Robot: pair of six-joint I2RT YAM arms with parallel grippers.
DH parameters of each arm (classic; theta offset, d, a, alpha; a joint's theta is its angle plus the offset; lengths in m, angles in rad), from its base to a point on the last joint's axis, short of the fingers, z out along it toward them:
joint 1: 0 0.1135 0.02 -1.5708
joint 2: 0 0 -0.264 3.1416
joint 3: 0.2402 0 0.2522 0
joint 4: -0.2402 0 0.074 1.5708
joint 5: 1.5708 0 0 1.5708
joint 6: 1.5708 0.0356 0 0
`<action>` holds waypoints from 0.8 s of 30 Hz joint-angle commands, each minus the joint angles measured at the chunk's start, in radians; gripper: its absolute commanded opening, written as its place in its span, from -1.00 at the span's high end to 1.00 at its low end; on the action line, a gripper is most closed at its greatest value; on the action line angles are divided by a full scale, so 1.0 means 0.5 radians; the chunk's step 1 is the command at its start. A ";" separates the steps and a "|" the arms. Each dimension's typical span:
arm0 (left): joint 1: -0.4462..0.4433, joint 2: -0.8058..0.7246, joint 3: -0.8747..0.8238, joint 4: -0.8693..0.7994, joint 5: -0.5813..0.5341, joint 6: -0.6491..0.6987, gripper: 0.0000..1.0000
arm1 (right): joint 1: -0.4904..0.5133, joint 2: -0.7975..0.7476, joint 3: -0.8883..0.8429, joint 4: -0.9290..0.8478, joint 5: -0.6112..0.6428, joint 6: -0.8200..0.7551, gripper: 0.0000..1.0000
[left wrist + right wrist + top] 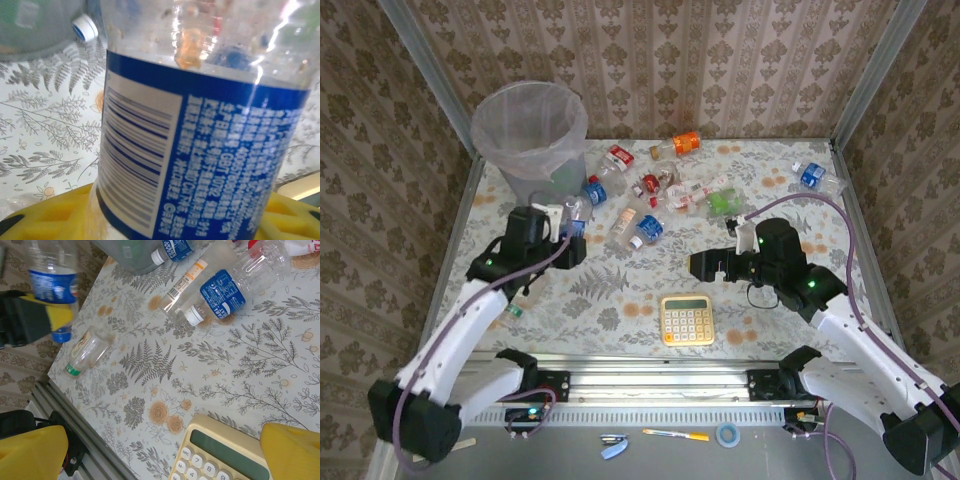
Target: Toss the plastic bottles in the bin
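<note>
A: Left gripper (570, 224), what's it got?
B: A blue bottle (200, 150). The yellow fingers (45, 217) press on the label from both sides, and the jaws are narrowed to the bottle's width.
A: Where is that relative to the bin (520, 150)?
B: Just in front of it, on the near side and towards its right. It's outside the bin, not over the rim (can't tell if the bottle touches the table (620, 290) or hangs above it).
A: Right gripper (705, 265)?
B: Jaws are spread wide with nothing between them. It sits over bare table just beyond the calculator (687, 318). In the right wrist view, the calculator's top edge lies between the fingertips.
A: And the other bottles (650, 190)?
B: All on the table. The main bunch lies right of the bin, between it and the table's middle. It has red, blue, green and orange labels, and some bottles touch each other.
A: Any strays?
B: Two. A far-right bottle (812, 176) with a blue label lies well apart from the bunch. A green-capped bottle (87, 354) lies on its side near the left edge, beside the left arm.
</note>
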 commanded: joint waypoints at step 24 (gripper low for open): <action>0.140 -0.365 0.038 0.326 -0.189 -0.020 0.14 | 0.007 0.028 0.024 0.002 0.022 -0.041 -1.00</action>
